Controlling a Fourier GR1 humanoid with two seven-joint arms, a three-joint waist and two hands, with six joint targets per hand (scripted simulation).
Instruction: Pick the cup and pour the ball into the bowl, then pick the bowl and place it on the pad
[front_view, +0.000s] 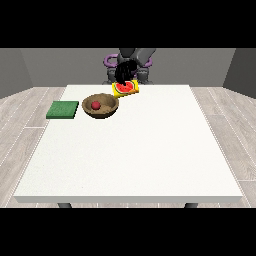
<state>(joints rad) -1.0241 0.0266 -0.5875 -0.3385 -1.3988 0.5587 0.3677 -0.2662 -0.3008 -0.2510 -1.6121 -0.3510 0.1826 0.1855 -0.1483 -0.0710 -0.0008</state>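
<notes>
A brown bowl stands on the white table at the far left of centre, and a red ball lies inside it. Just behind and to the right of the bowl, a yellow cup is tipped over so its red inside faces the camera. The black hand at the view's top middle comes down from the robot and is curled on the cup from above. A flat green pad lies left of the bowl, at the table's left edge. No other hand shows.
The robot's grey body with purple rings sits behind the table's far edge. The table's near half stretches wide towards the camera. Grey plank floor surrounds the table.
</notes>
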